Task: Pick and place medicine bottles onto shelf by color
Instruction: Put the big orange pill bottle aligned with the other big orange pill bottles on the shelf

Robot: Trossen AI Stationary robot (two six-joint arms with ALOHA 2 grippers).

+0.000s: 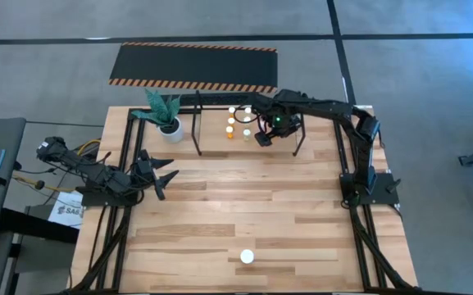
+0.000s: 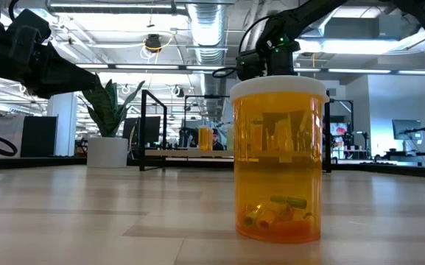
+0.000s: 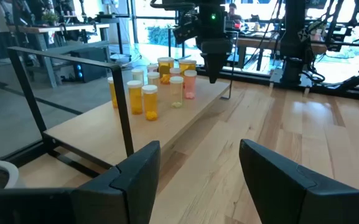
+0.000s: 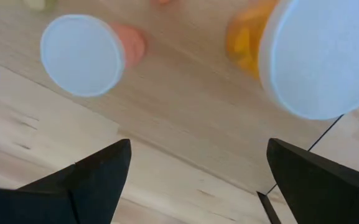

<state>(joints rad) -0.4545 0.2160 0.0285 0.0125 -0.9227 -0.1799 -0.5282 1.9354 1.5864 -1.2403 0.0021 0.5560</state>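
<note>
Medicine bottle of orange plastic with a white cap [image 1: 247,256] stands upright, alone near the front edge of the light wooden table [image 1: 302,213], well apart from both arms. The right gripper [image 1: 263,135], jaws wide and empty, hangs over the black tube-frame shelf [image 1: 197,123] by the sorted bottles [image 3: 157,84]. The left gripper [image 1: 161,172], jaws apart, waits near the left edge, probably nearer.

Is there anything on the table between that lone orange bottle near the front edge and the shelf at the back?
Nothing visible: bare wood lies between the orange bottle and the shelf.
</note>
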